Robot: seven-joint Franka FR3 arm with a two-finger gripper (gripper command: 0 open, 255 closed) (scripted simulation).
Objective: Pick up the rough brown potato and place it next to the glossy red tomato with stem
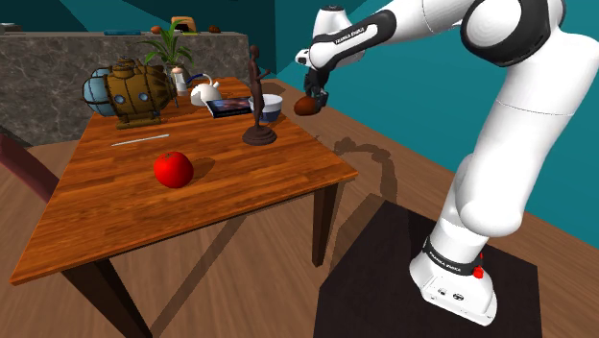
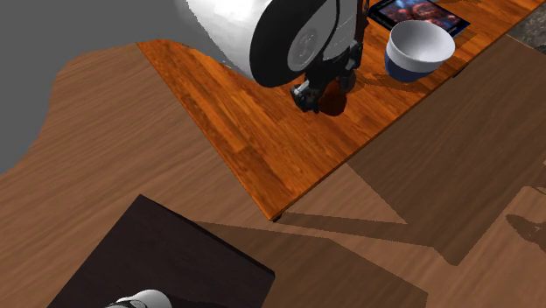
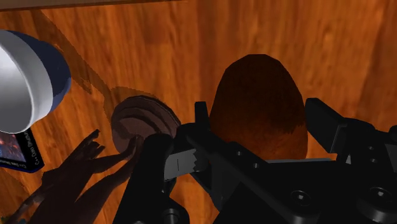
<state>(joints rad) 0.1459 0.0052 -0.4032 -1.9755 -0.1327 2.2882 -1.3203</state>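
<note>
Spotting red tomato (image 1: pixel 174 169) on the wooden table (image 1: pixel 115 206), shoulder view's left. Further right, past the bowl (image 1: pixel 270 104), got the gripper (image 1: pixel 314 94) clamped round the brown potato (image 1: pixel 307 105), up over the tabletop, well apart from the red tomato. Can read the forearm lettering (image 1: pixel 338 38).

Glossy white, rounded arm (image 1: pixel 509 144) links with dark grey joint rings; black forearm band (image 1: pixel 347 43) lettered in white; all-black tool (image 3: pixel 261 118), blocky and angular, with round screw heads; white base (image 1: pixel 451 288) with lettered black band and red button (image 1: pixel 477 272).
</note>
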